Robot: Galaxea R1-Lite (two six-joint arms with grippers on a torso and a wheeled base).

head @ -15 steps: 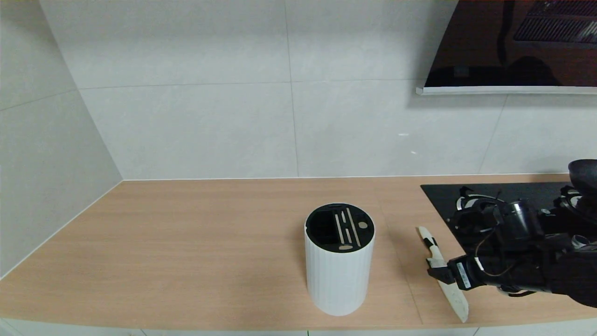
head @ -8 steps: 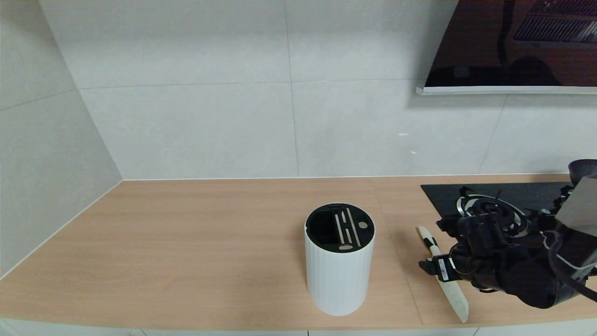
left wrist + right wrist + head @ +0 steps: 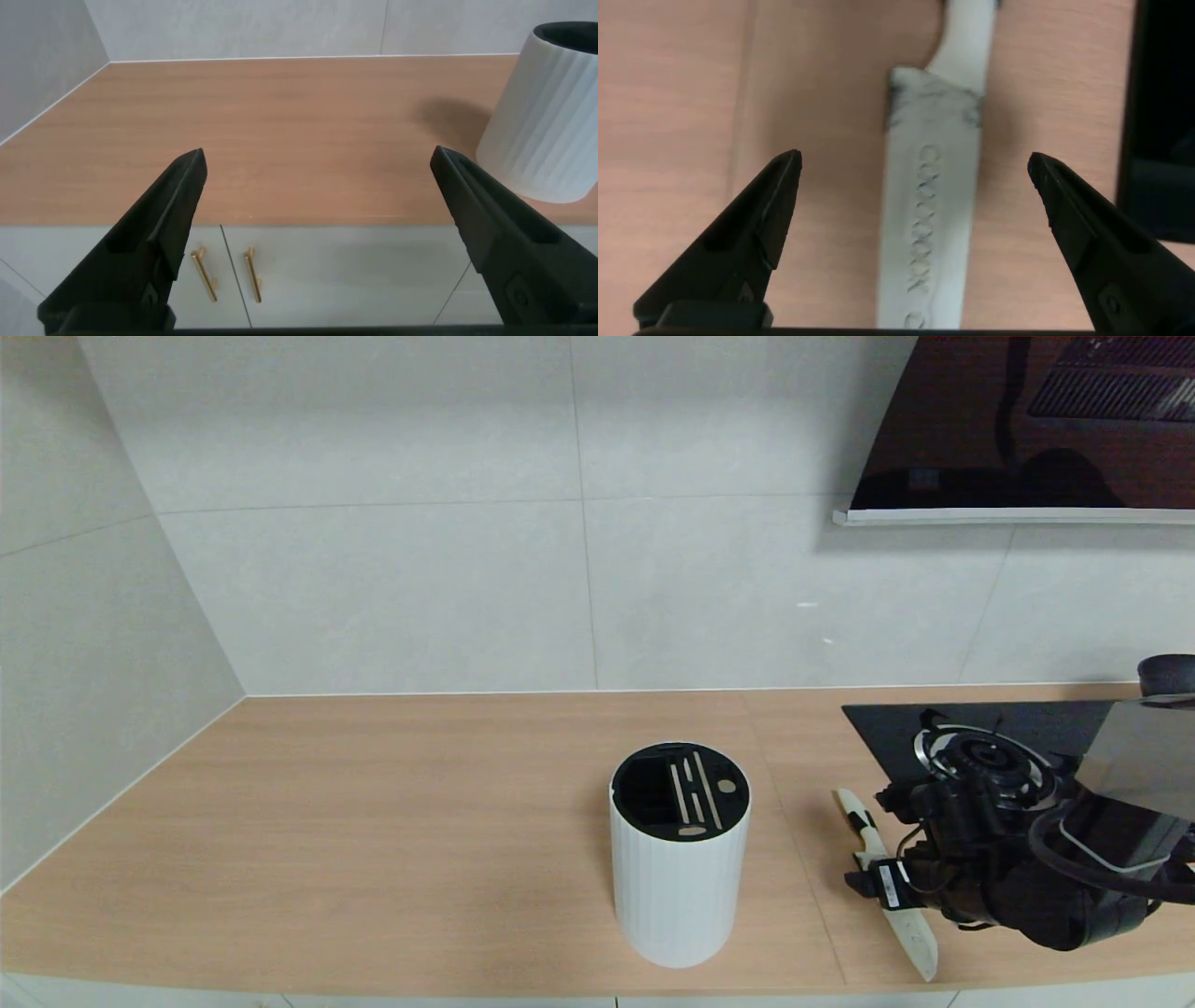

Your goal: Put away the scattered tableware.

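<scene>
The knife (image 3: 864, 831) lies flat near the bench's (image 3: 373, 821) front right edge beside the hob (image 3: 887, 728), with the right gripper (image 3: 913, 224) spread wide above it; it looks light, stiff and slick, so the thicker handle is probably the best hold.

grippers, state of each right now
Left gripper: open, holding nothing.
Right gripper: open, over the knife, not closed on it.

— What are you counting on the counter (image 3: 420, 821)?
— I'm counting one knife (image 3: 917, 941) lying at the right and one holder (image 3: 680, 868) standing left of it.
— Anything else showing?
— One hob (image 3: 887, 728) is sitting far right, one hood (image 3: 1027, 429) is hanging above it, and two handles (image 3: 201, 273) are showing under the near edge.
</scene>
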